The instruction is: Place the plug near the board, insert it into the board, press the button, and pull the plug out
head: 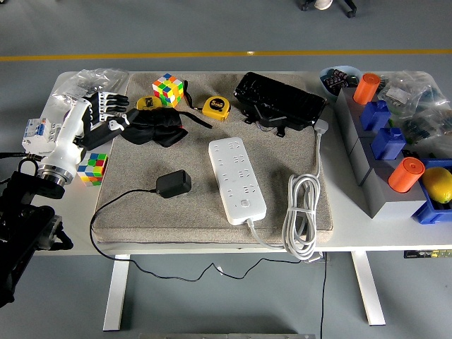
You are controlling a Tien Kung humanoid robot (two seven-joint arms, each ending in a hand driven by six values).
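A white power strip (pixel 237 179) lies on the grey mat (pixel 134 205) in the middle, its button near the front end, its white cord coiled (pixel 302 214) to the right. A black plug adapter (pixel 174 183) lies on the mat left of the strip, apart from it, its thin black cable running off the mat's front left. My left hand (pixel 106 111) is at the table's left, above the mat's far left corner, fingers relaxed and holding nothing. My right arm is not in view.
One Rubik's cube (pixel 168 88) (pixel 92 168), two yellow tape measures (pixel 215 107), a black strap bundle (pixel 155 126) and a black bag (pixel 279 100) lie at the back. Grey and blue blocks with orange cylinders (pixel 406 174) and a lemon (pixel 439 183) stand at the right.
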